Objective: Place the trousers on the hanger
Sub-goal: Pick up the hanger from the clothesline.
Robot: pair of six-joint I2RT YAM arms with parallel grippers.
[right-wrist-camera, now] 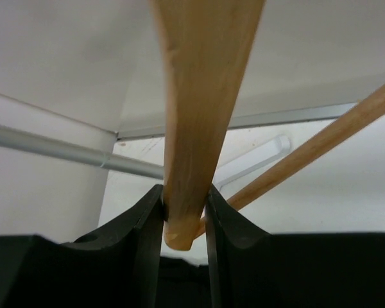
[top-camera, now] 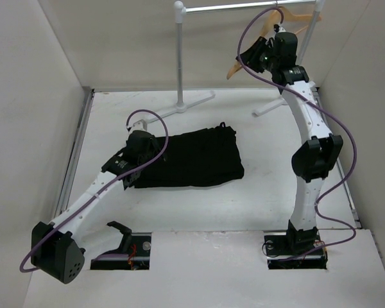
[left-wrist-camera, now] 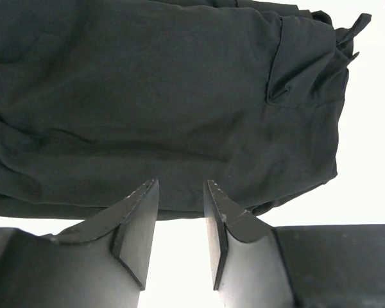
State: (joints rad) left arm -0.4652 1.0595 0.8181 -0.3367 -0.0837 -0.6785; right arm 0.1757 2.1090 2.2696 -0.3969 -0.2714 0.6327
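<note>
Right end effector (right-wrist-camera: 185, 202) is clenched on one arm tip of the hanger (right-wrist-camera: 199, 96), up at the rail (top-camera: 244, 6); left end effector (left-wrist-camera: 181, 192) is released, jaws parted at the edge of the trousers (top-camera: 192, 157); the trousers lie folded on the bench (top-camera: 276, 192).

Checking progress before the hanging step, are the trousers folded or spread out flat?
Folded. The trousers lie on the table as one compact rectangle, with no separate legs showing.
</note>
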